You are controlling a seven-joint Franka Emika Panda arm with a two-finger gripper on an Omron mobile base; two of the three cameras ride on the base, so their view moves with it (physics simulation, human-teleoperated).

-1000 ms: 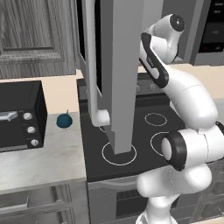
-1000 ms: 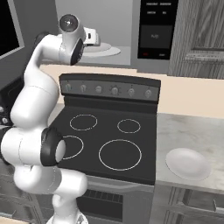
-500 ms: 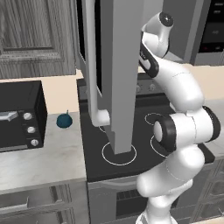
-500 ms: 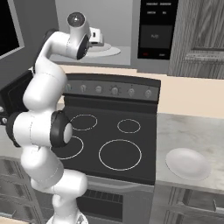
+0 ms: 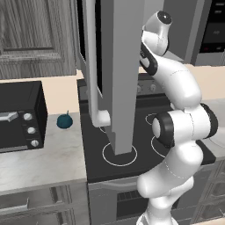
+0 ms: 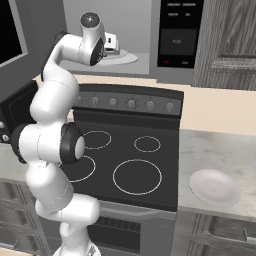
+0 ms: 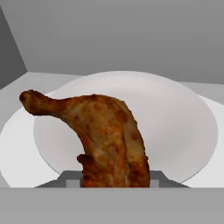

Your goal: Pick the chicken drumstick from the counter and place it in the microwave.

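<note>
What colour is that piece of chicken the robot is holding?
Orange-brown with darker roasted patches; the chicken drumstick shows best in the hand view, over the white tray.

toaster oven (image 5: 19, 116) far left | teal ball (image 5: 64, 121) beside it | white plate (image 6: 215, 186) right of stovetop (image 6: 127, 162)

White arm stretches up and forward, its tool (image 6: 116, 46) clamped around the drumstick

microwave (image 5: 127, 66) door open over stovetop (image 5: 132, 145) | teal ball (image 5: 64, 121) on counter (image 5: 44, 158) beside toaster oven (image 5: 19, 116)
</note>
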